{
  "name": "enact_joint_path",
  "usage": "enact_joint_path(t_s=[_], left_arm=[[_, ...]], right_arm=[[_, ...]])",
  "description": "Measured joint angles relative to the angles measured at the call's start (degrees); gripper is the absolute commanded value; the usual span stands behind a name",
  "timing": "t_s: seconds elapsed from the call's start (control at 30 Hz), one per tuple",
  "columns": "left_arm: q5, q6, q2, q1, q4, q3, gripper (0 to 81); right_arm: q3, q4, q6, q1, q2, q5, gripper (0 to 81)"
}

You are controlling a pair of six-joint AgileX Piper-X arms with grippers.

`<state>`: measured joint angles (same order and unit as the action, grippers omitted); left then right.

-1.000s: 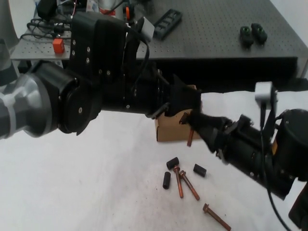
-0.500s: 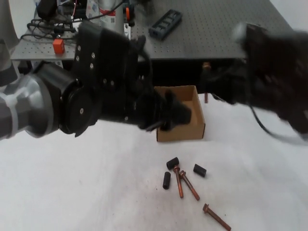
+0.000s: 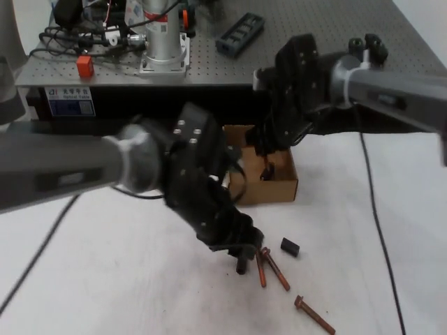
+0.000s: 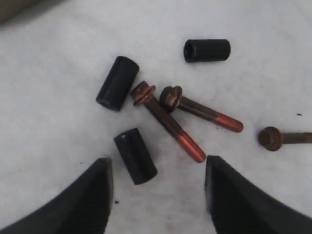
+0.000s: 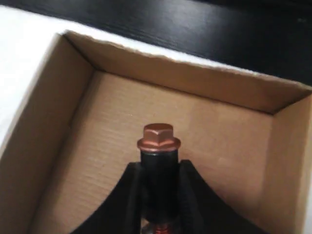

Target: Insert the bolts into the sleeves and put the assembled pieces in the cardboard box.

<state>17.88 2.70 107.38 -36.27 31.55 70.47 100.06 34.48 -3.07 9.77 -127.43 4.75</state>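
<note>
Left claw (image 4: 156,170) is held spread apart, with nothing clamped, low over the loose parts on the white cloth (image 3: 105,279). What is hidden under the arm in the high view is shown by its wrist view: three black sleeves (image 4: 117,83) and three copper bolts (image 4: 168,122), with one sleeve lying just ahead of the gap between the fingers and apart from both. Right claw (image 5: 160,168) is clamped on an assembled piece (image 5: 158,146), bolt head up, held over the floor of the cardboard box (image 5: 185,80), apart from every wall. In the high view the loose parts are found at five o'clock from the box, and wide cloth is seen toward eight o'clock of them.
</note>
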Motion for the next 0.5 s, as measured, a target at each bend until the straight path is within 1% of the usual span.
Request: enact_joint_path(t_s=[0.1,0.17,0.23,0.27,0.33,0.47,0.5], left_arm=[[-3.2,-0.9,2.3,-1.2,2.5,3.1,40.7],[-5.1,-1.6,4.9,-2.1,5.0,5.8,37.2],[-6.0,-1.8,7.2,-2.6,6.2,7.0,32.8],[-7.9,-1.9,8.1,-2.7,7.3,8.1,31.2],[-8.9,-1.9,9.3,-2.7,8.6,9.5,30.2],[-10.4,-2.0,10.0,-2.7,9.0,10.6,30.0],[-10.6,-2.0,10.0,-2.7,9.0,10.7,28.6]], right_arm=[[3.5,3.7,0.0,0.0,-2.6,-0.4,23.5],[4.3,4.9,0.0,0.0,-3.0,-0.4,31.1],[4.6,5.5,0.0,0.0,-3.0,-0.4,32.4],[4.9,5.8,0.0,0.0,-2.8,-0.4,32.2],[4.9,7.5,0.0,0.0,-1.7,-0.4,30.5],[4.4,10.0,-0.1,0.0,1.3,2.7,27.9],[4.3,10.1,-0.1,0.0,1.6,3.0,27.9]])
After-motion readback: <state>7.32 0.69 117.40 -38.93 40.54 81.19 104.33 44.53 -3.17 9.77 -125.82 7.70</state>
